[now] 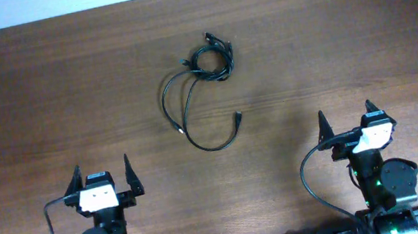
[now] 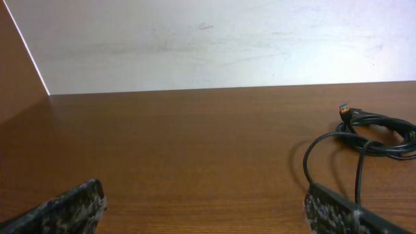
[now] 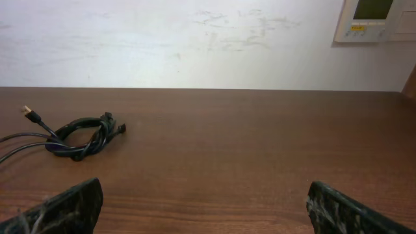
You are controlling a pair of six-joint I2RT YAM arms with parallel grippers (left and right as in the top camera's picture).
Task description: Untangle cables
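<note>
The cables are thin black cords lying tangled at the table's middle, a tight coil at the far end with loose loops trailing toward me and plug ends showing. They show in the left wrist view at the right, with a blue-tipped plug, and in the right wrist view at the left. My left gripper is open and empty near the front edge, left of the cables. My right gripper is open and empty near the front edge, right of them.
The brown wooden table ends at a white wall behind. A white wall panel hangs at the far right. Thicker black wires run from both arm bases.
</note>
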